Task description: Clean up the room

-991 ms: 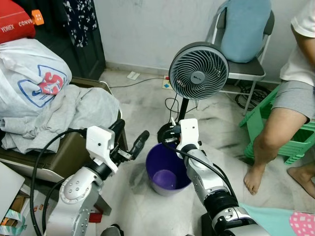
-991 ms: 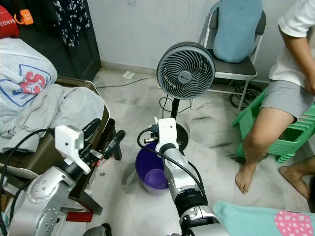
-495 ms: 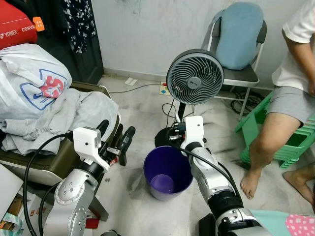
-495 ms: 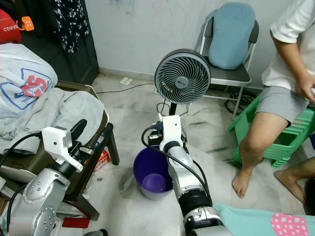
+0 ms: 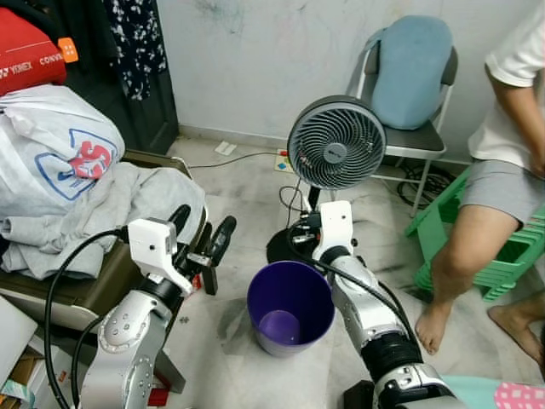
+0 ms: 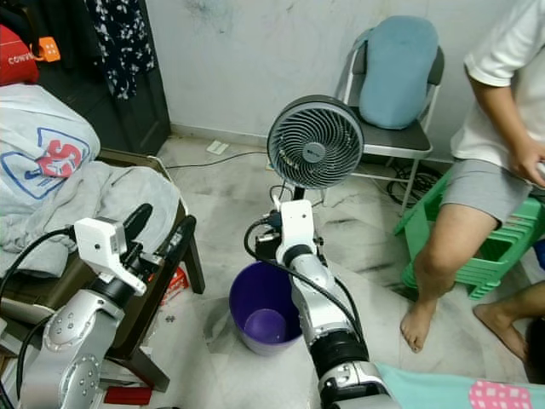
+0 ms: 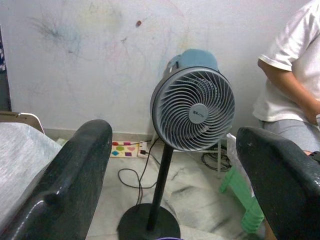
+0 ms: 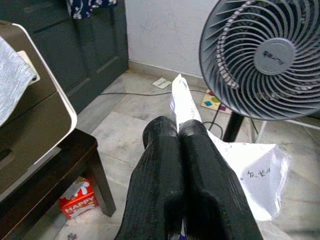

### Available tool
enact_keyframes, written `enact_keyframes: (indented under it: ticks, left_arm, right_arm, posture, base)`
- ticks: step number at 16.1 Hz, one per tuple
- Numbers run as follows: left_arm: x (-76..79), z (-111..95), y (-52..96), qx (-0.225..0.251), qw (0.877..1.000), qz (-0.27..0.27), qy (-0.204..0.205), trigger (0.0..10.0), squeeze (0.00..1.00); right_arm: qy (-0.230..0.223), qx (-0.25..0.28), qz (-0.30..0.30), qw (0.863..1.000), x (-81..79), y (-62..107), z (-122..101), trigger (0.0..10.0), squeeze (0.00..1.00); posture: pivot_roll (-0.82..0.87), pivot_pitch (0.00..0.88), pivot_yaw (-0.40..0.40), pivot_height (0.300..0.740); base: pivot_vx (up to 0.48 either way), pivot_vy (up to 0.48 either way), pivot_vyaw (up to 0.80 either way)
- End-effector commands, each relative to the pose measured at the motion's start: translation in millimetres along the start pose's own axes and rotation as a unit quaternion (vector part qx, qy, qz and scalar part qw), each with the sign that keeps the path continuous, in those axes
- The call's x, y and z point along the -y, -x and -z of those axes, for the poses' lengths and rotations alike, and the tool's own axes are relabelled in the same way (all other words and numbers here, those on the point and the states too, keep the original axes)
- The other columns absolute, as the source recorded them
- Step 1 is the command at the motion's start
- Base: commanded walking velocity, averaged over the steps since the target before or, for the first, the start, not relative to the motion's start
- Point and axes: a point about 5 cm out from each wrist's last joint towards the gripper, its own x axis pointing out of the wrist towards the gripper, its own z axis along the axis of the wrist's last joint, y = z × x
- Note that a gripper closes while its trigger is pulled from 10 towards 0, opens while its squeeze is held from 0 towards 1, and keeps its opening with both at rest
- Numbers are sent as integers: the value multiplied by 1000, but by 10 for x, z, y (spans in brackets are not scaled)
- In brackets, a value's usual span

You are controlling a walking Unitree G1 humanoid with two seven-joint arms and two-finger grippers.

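A purple bucket [image 5: 290, 307] stands upright on the pale marble floor [image 5: 230, 358], and everything else is placed around it. Just behind the bucket rises a grey pedestal fan [image 5: 336, 143] on a black pole and round base. The right tool [image 8: 178, 131] hangs above the bucket's far rim, in front of the fan's pole, its two black fingers [image 8: 159, 150] pressed together on a piece of white paper [image 8: 182, 102]; a strip of the paper sticks up past the fingertips and a wider crumpled sheet with faint print spreads beside them. The left tool [image 5: 199, 233] is held up to the left of the bucket, its fingers [image 7: 75, 170] spread wide with nothing between them, pointing toward the fan. Farther left of the bucket, grey and white clothes [image 5: 77, 192] are heaped on a dark seat [image 5: 81, 290], with a red bag [image 5: 30, 47] above the heap. Under that seat's leg lies a small red box [image 8: 75, 199]. Behind the fan stands a folding chair [image 5: 409, 141] carrying a blue cushion [image 5: 411, 60]. To the right of the bucket a person [image 5: 502, 153] in a white shirt and grey shorts sits barefoot on a green plastic stool [image 5: 502, 256]. A black cable [image 5: 247, 155] runs across the floor toward the wall beyond the bucket.
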Motion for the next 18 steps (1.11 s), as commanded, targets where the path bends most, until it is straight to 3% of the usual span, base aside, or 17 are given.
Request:
enact_keyframes:
  ticks: [1,18]
  left_arm:
    - [14,20,-15,-2,1000,2,0,10000,0]
    - [19,23,-21,-4,1000,4,1,10000,0]
  right_arm:
    - [3,0,2,1000,21,10,0,10000,0]
    - [2,-5,0,1000,-5,9,22,10000,0]
  posture:
    - [-10,41,-54,740]
    - [-11,53,-51,740]
  base:
    - [277,0,0]
    - [307,0,0]
